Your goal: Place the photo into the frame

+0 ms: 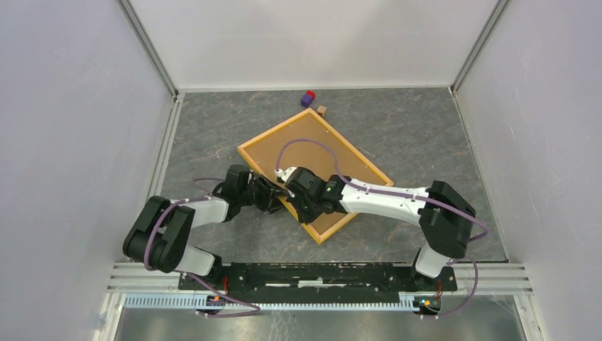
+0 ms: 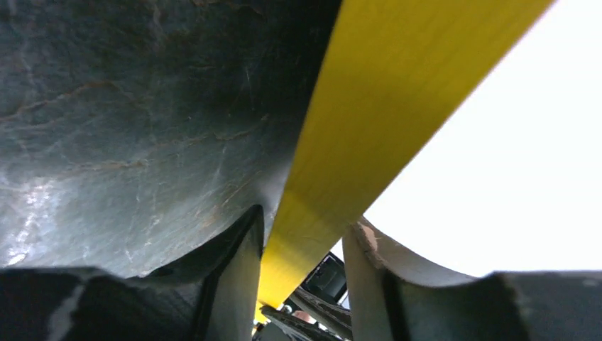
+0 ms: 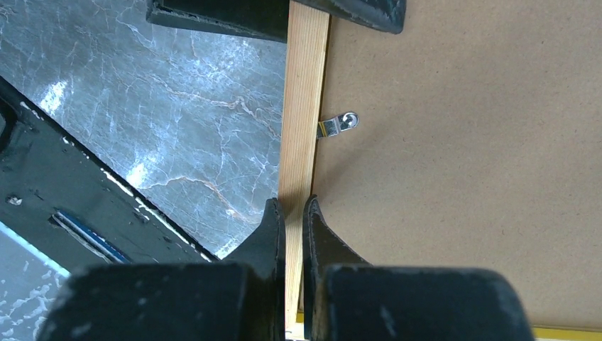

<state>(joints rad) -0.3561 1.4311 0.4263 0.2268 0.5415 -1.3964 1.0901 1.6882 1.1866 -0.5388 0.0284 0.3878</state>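
The frame (image 1: pixel 351 145) lies askew on the table with the brown backing board (image 1: pixel 312 145) showing inside it. Both grippers are at its near-left rail. My right gripper (image 1: pixel 292 193) is shut on that rail; in the right wrist view its jaws (image 3: pixel 294 206) pinch the pale wood rail (image 3: pixel 305 85) beside the board (image 3: pixel 461 177). My left gripper (image 1: pixel 273 193) meets the same rail from the left. In the left wrist view its fingers (image 2: pixel 305 227) straddle the yellow rail (image 2: pixel 383 106) and touch it. The photo cannot be made out; a glaring white area (image 2: pixel 511 163) lies beyond the rail.
A small metal turn clip (image 3: pixel 339 124) sits on the rail at the board's edge. A purple block (image 1: pixel 307 98) and a small tan block (image 1: pixel 321 110) lie by the frame's far corner. Grey marbled table (image 1: pixel 426 128), white walls around.
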